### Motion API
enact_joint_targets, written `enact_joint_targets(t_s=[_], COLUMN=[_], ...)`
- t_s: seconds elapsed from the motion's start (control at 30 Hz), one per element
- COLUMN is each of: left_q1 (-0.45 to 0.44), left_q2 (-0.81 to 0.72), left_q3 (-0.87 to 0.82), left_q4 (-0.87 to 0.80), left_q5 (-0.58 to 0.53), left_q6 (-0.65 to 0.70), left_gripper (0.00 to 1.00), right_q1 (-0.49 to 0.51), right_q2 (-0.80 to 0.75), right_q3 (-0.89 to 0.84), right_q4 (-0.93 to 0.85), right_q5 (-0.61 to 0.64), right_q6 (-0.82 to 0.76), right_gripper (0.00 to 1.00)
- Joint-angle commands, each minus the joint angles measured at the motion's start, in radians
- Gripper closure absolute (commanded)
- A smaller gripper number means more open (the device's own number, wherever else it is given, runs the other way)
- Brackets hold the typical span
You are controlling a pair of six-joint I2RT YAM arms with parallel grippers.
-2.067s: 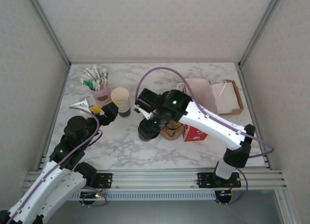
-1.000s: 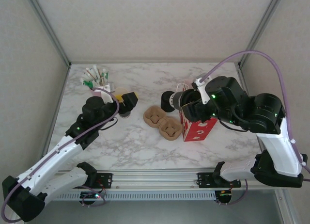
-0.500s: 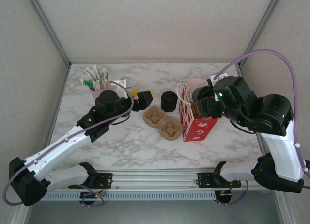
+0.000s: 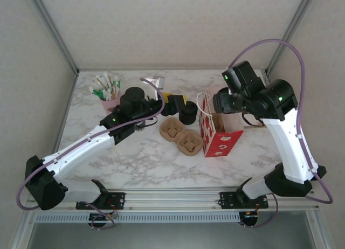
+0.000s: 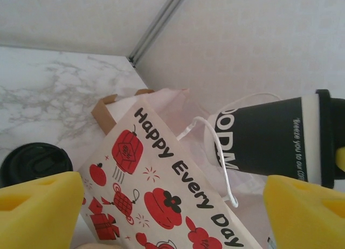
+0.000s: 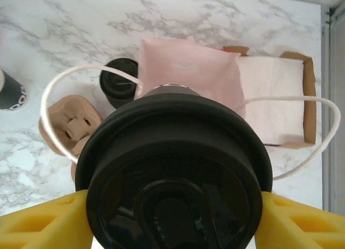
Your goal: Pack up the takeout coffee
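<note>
The takeout coffee (image 6: 172,173), a dark cup with a round black lid, is pinched between the yellow pads of my right gripper (image 6: 172,219), which is shut on it. It hangs over the open mouth of the red-and-white gift bag (image 4: 218,138), whose pink inside (image 6: 188,66) shows below the lid. In the left wrist view the coffee (image 5: 269,138) sits just above the bag (image 5: 161,189) printed "Happy Every Day". My left gripper (image 4: 175,104) is open at the bag's left side, beside a squat black stack of lids (image 4: 187,113), its jaws (image 5: 172,211) empty.
A brown cardboard two-cup carrier lies left of the bag. A brown tray of napkins (image 6: 275,98) sits behind the bag at the right. A pink pot of sachets (image 4: 108,92) stands at the back left. The bag's white cord handles (image 6: 59,114) loop outward.
My right gripper has carried the coffee from the table's middle to above the bag. The left arm has swung right from the pink pot to the bag's left side.
</note>
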Motion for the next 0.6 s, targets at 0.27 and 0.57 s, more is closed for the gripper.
enact_joint_targets(t_s=[0.27,0.57], left_q1=[-0.034,-0.046], left_q2=[0.09,0.133], left_q3=[0.104,0.126], left_q4=[0.016,0.024], left_q5=[0.097,0.125], left_q6=[0.056,0.066], left_gripper=[0.31,0.41], right_q1=[-0.12,-0.172], right_q2=[0.004,0.005], right_q3=[-0.119,-0.219], right_q4=[-0.193,-0.193], right_q5=[-0.142,-0.203], right_q6=[0.004,-0.001], right_gripper=[0.3,0.3])
